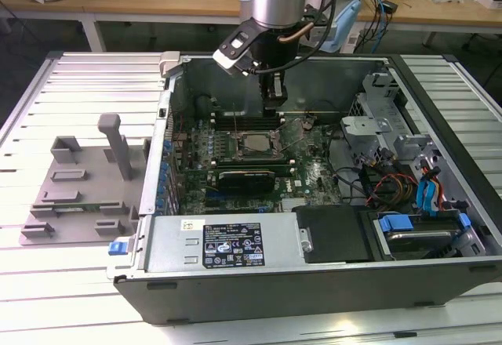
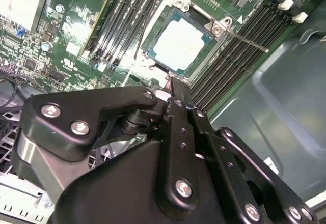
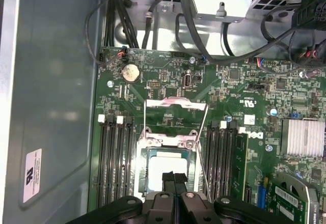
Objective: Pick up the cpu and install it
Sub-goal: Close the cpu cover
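- cpu (image 3: 165,164) lies flat in the socket (image 3: 142,168), mid-board inside the open case (image 1: 314,290). In the exterior view it sits at (image 1: 252,143), just nearer than the arm.
- Load frame (image 3: 175,101) is swung up and open, so the cpu lid is fully exposed. Memory slots (image 3: 114,158) flank the socket on both sides.
- gripper (image 3: 173,177) hangs right over the cpu's edge. Its fingers (image 3: 166,177) are pressed together with nothing between them; no contact with the chip that I can make out.
- Handling, my read:
  - Light, thin and rigid; it won't flex.
  - The metal lid is smooth and slick, and there is nothing to pinch on top.
  - Take it by two opposite rim edges and keep it level.
  - The fragile part is the underside and the socket contacts, so any tilt or sideways drag risks damage.
  - The socket walls leave little room around the rim, so finger access is tight.
- Grey fixture plate (image 1: 70,196) sits outside the case, on the exterior view's left.
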Available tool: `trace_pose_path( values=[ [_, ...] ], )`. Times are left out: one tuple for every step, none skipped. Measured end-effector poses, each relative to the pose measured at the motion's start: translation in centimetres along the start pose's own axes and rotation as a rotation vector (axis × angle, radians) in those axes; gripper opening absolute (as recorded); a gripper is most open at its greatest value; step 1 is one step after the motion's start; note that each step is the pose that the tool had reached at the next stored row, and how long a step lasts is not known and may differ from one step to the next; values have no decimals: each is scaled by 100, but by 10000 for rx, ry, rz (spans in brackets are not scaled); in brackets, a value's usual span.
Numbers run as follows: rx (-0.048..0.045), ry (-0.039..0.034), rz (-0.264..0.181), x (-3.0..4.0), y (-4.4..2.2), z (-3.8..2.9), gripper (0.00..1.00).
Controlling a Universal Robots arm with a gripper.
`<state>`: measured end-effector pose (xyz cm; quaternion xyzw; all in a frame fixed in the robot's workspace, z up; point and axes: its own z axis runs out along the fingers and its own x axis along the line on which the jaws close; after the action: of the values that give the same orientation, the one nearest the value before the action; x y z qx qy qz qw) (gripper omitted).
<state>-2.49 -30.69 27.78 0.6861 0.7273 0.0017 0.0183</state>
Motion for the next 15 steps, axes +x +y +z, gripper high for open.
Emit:
trace_pose_path(
  values=[
    [0,0,0,-2,27,1,11],
    [0,0,-1,-3,45,1,11],
    [0,0,-1,-4,65,2,11],
    [0,0,-1,-5,81,2,11],
    [-1,0,-1,-6,93,3,11],
    [0,0,-1,-6,107,3,11],
    [0,0,-1,-7,116,3,11],
    [0,0,-1,-8,132,4,11],
    [-1,0,-2,-10,168,5,11],
    [0,0,-2,-11,188,5,11],
    [0,0,0,-12,207,6,11],
    [0,0,0,-14,238,7,11],
    [0,0,-1,-16,270,8,11],
    [0,-1,-1,-17,291,8,11],
    [0,-1,0,-19,321,9,11]
  ],
)
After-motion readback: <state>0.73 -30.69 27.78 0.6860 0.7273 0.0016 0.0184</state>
